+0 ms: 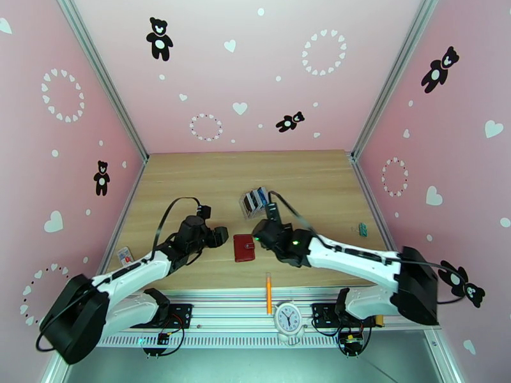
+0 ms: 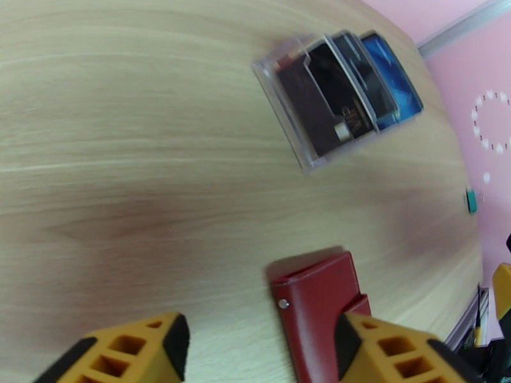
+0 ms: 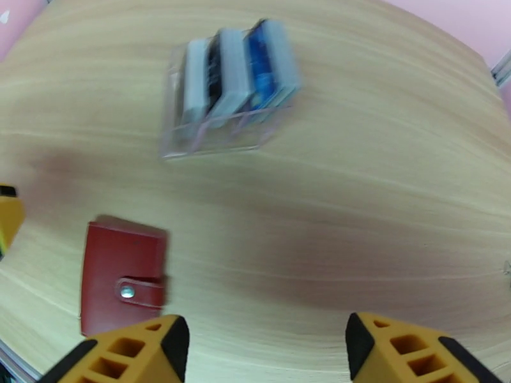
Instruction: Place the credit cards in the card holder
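The card holder [image 1: 243, 247], a shut red wallet with a snap tab, lies flat on the wooden table between the two grippers. The credit cards [image 1: 254, 201], dark, white and blue, stand upright in a clear slotted rack just behind it. My left gripper [image 1: 220, 236] hovers open at the wallet's left edge. In the left wrist view the card holder [image 2: 319, 307] lies below the gripper [image 2: 262, 352], near its right finger, and the credit cards [image 2: 345, 90] are further off. My right gripper [image 1: 259, 234] is open, right of the wallet. The right wrist view has the card holder [image 3: 121, 276] at left, the credit cards [image 3: 230, 84] ahead and the gripper [image 3: 265, 349] holding nothing.
An orange pencil [image 1: 269, 292] lies at the table's near edge, with a small white clock [image 1: 287, 317] beside it on the rail. A small teal object [image 1: 362, 230] sits at the right edge and a small white-and-red item [image 1: 124, 255] at the left. Pink walls enclose three sides.
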Tool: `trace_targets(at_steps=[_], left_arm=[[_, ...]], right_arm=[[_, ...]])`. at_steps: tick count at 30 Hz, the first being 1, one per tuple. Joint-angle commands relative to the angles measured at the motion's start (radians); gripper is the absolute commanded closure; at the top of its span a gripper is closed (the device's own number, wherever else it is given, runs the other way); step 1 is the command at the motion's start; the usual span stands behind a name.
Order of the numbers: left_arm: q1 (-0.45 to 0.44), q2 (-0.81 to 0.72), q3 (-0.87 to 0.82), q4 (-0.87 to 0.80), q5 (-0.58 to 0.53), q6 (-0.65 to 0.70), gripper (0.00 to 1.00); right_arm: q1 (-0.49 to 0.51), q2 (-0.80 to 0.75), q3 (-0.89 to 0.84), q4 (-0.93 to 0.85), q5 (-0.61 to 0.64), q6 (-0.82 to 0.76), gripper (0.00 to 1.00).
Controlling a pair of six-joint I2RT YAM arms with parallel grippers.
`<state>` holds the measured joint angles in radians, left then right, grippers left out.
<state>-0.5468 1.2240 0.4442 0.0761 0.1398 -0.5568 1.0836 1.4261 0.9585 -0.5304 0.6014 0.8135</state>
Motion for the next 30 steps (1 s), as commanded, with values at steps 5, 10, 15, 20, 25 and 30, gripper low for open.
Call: trace_targets(at_steps=[5,10,15,20,25,30], left_arm=[[-0.002,0.189,0.094,0.044,0.174,-0.019,0.45],[0.001,0.259,0.121,0.066,0.234,-0.038,0.48],[0.0,0.291,0.131,0.071,0.261,-0.046,0.51],[0.002,0.315,0.145,0.048,0.257,-0.044,0.54],[0.006,0.354,0.159,0.032,0.263,-0.045,0.58],[0.013,0.406,0.187,0.009,0.276,-0.044,0.68]], right_arm=[[0.032,0.135,0.099,-0.024,-0.067,0.068,0.39],[0.05,0.201,0.138,-0.013,-0.106,0.083,0.46],[0.067,0.258,0.163,0.003,-0.146,0.094,0.54],[0.079,0.309,0.19,-0.001,-0.154,0.103,0.57],[0.079,0.353,0.206,0.001,-0.16,0.108,0.59],[0.08,0.392,0.231,0.0,-0.17,0.111,0.6]])
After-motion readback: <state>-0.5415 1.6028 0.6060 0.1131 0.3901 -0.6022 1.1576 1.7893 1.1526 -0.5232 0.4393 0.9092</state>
